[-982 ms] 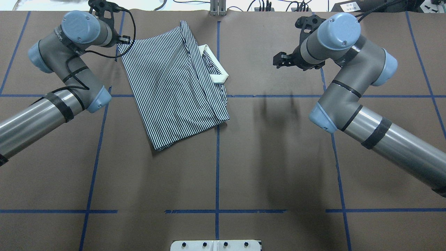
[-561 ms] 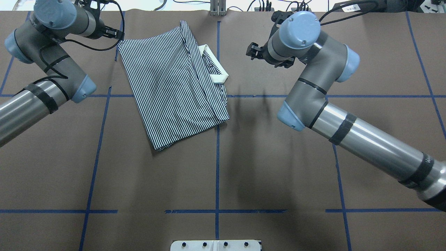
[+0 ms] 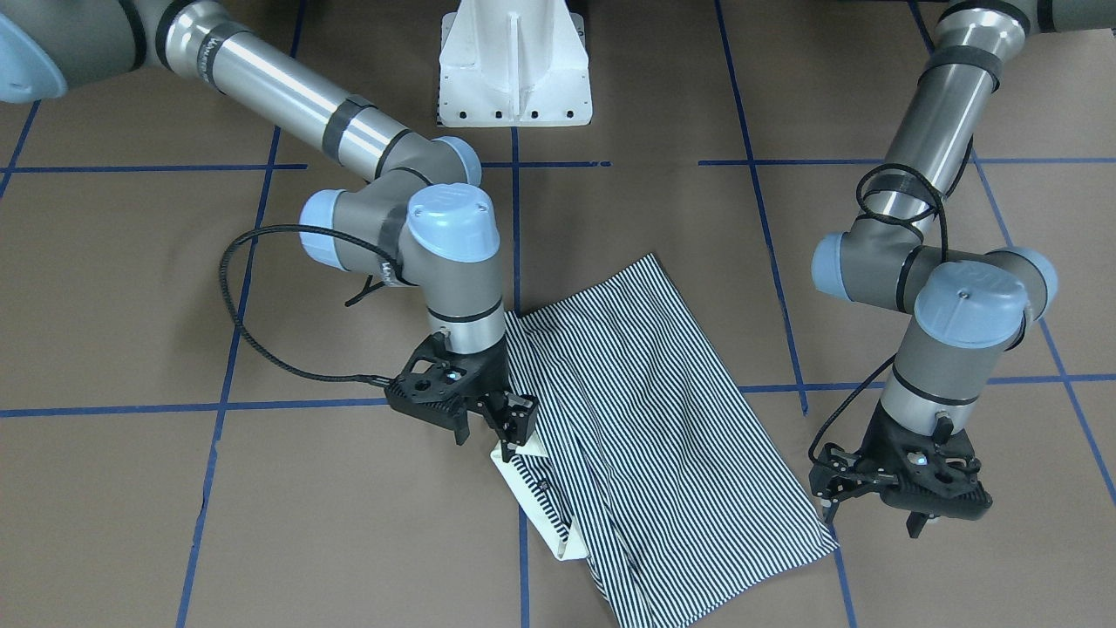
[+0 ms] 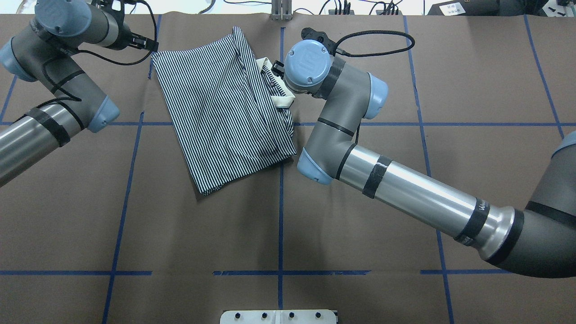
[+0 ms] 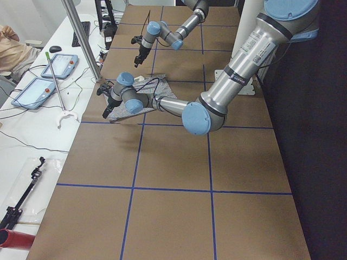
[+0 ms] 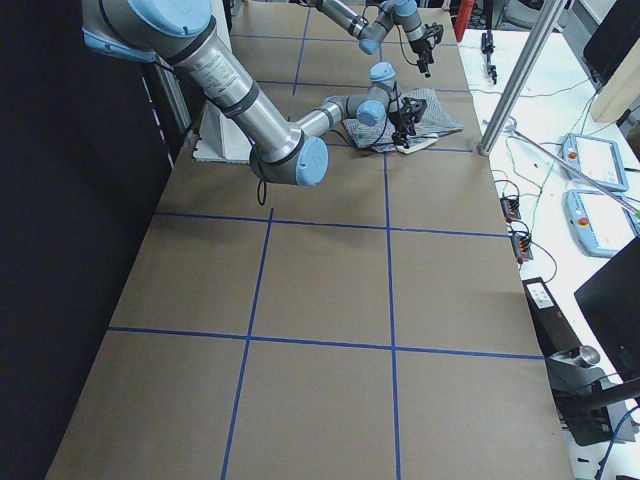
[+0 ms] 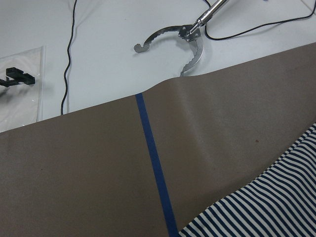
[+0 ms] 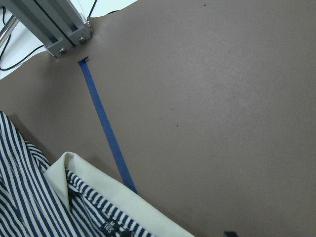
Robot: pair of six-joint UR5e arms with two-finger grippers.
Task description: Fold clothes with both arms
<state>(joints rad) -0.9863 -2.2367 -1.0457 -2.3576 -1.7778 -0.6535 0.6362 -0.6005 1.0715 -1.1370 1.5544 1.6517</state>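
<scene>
The striped polo shirt [image 4: 220, 108] lies folded on the brown table, left of centre and towards the far edge; it also shows in the front view [image 3: 645, 436]. Its cream collar [image 3: 534, 501] sticks out on the side towards the right arm. My right gripper [image 3: 486, 427] is open and empty, just above the collar's end. In the overhead view that arm's wrist [image 4: 308, 63] hides it. The right wrist view shows the collar [image 8: 94, 192] close below. My left gripper [image 3: 872, 516] is open and empty, just beside the shirt's far left corner [image 7: 266, 212].
The white pedestal base [image 3: 514, 61] stands at the near middle edge. An aluminium post [image 4: 281, 11] stands at the far edge. Blue tape lines [image 4: 281, 216] cross the table. A metal hook tool [image 7: 182, 37] and cables lie beyond the far edge.
My right arm has swung left across the table, bringing its gripper down over the collar. My left arm opened its gripper and rose a little, staying beside the shirt's corner. The shirt has not moved.
</scene>
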